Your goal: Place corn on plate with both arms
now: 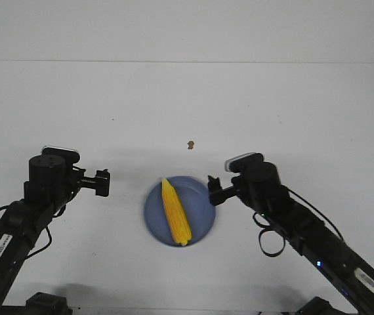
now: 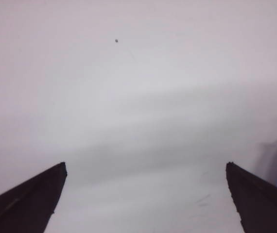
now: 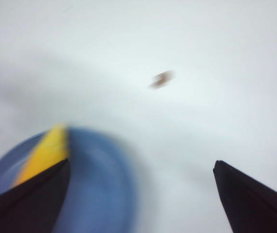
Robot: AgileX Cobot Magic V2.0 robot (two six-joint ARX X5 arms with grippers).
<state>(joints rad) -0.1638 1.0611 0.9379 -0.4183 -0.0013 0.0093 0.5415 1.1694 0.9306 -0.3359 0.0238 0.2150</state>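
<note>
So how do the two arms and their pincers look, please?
Both arms are black and jointed, with loose black cables looping beside them. Each wrist carries a grey-topped camera module. White labels sit on the lower links. The left pincer and right pincer have black tapered fingers.
</note>
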